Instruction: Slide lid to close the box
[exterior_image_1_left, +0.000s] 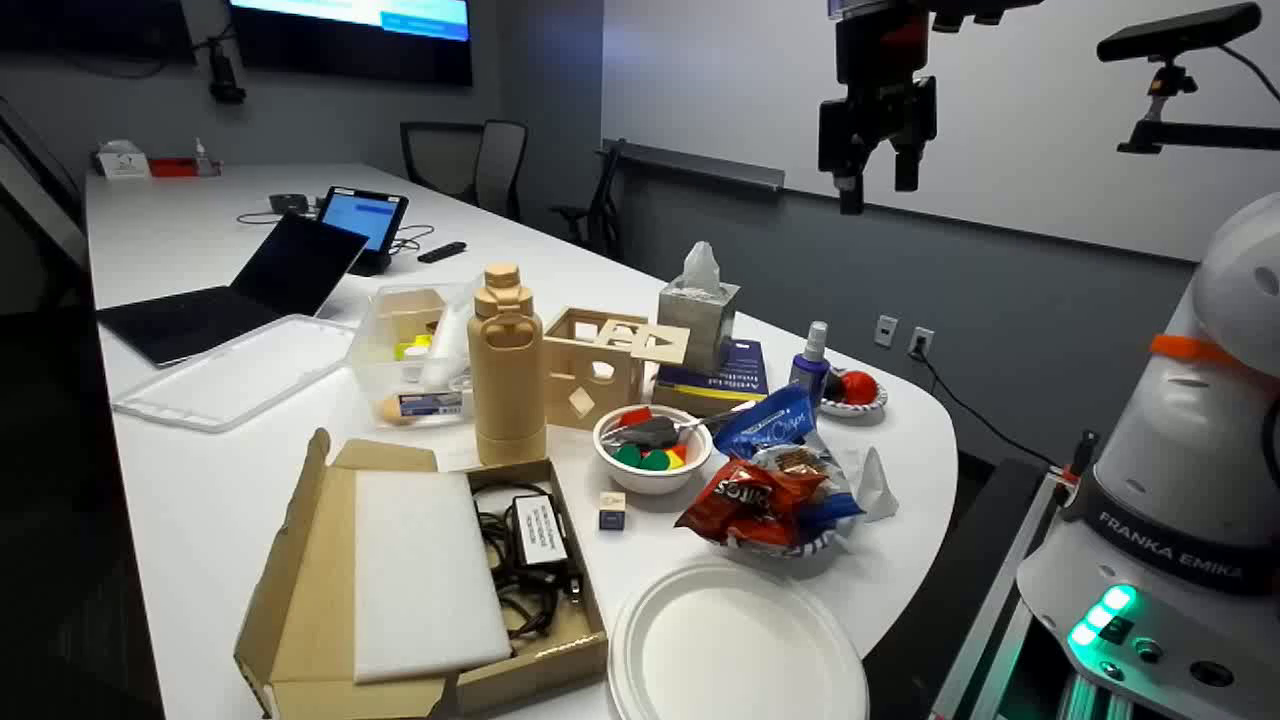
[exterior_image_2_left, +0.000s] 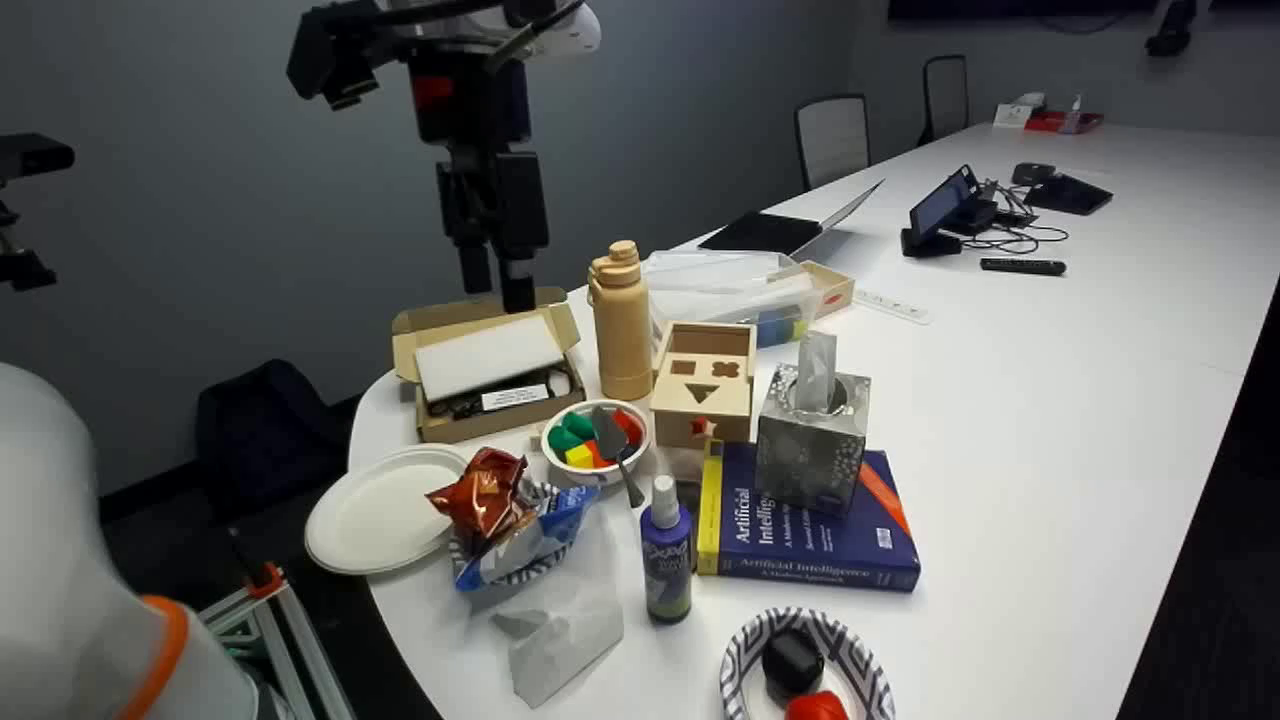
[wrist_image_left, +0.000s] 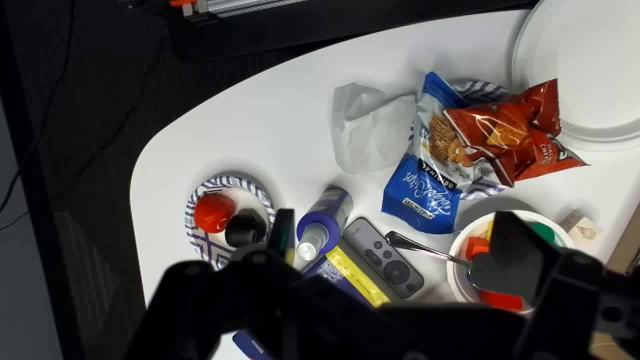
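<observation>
"Hanging high above the worktop (exterior_image_1_left: 220, 480), those jaws stood wide apart, as far as I saw."

"Same from my spot. In the wrist view the purple spray bottle (wrist_image_left: 325, 220) and the grey remote (wrist_image_left: 384, 257) lay below, showing in the gap between the jaws, and the bowl (wrist_image_left: 452, 275) was partly hidden behind one side of them."

"Where was the wooden box (exterior_image_1_left: 575, 375)?"

"Well below the jaws, down and to the left of them in an exterior view, just beside the tan bottle (exterior_image_1_left: 510, 390)."

"And the lid (exterior_image_2_left: 703, 377)?"

"On top of the wooden box, flat, so well beneath the jaws too. It covered only part: in an exterior view, down and to the right of the jaws, the far end of the box stood uncovered."

"Then the other end jutted out?"

"It did, past the opposite wall, near the tissue box (exterior_image_1_left: 712, 325) and far under the jaws. Whether those two touched, I couldn't tell."
</observation>
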